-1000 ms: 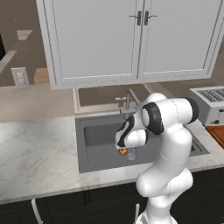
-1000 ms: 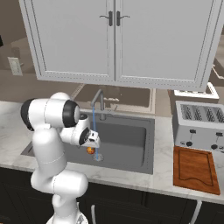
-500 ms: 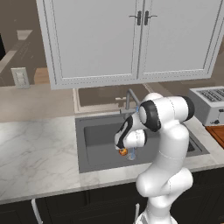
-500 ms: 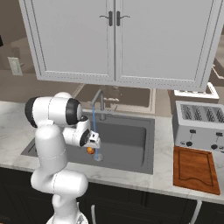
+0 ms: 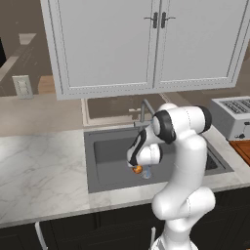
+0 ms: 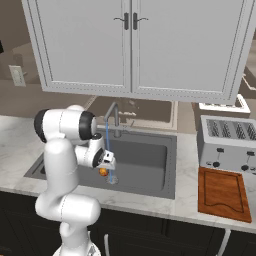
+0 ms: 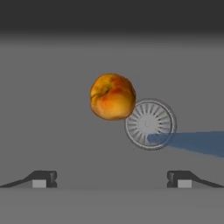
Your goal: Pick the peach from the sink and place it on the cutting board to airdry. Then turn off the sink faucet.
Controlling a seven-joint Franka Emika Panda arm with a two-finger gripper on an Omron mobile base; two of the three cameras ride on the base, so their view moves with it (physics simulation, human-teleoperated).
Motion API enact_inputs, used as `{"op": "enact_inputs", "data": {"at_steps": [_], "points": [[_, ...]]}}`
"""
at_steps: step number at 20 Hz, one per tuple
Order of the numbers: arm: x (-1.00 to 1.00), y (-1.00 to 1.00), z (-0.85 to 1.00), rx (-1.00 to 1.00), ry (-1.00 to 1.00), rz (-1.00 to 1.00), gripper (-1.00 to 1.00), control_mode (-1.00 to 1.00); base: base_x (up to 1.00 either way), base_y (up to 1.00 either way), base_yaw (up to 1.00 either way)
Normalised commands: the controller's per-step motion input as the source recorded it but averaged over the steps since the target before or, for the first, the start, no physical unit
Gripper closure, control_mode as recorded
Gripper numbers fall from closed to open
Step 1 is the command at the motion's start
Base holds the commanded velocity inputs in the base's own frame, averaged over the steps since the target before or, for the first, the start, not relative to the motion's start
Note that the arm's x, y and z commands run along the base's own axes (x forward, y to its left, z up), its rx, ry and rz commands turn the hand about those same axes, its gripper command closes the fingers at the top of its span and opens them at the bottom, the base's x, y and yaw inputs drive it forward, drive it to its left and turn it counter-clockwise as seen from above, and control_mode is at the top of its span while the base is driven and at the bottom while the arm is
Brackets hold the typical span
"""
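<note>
Down in sink (image 7: 52, 131), peach (image 7: 112, 96) roundish, dimple facing upper-left, gripper (image 7: 111, 179) spread wide.

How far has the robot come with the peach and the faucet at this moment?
Nothing is finished yet. The peach lies on the sink floor beside the drain. In hand: the gripper hangs above it, jaws open and empty. Left: grasp the peach, carry it to the cutting board, then shut off the sink faucet; water is running.
</note>
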Motion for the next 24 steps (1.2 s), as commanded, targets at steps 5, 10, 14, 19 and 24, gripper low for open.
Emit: {"op": "enact_inputs", "data": {"at_steps": [5,10,14,19,24], "points": [[0.18,0.0,-0.1,0.0,0.0,0.0,-1.0,-1.0,0.0,0.0,0.0],[0.19,0.0,-0.12,0.0,0.0,0.0,-1.0,-1.0,0.0,0.0,0.0],[0.17,0.0,-0.12,0.0,0.0,0.0,-1.0,-1.0,0.0,0.0,0.0],[0.19,0.0,-0.12,0.0,0.0,0.0,-1.0,-1.0,0.0,0.0,0.0],[0.16,0.0,-0.15,0.0,0.0,0.0,-1.0,-1.0,0.0,0.0,0.0]]}}
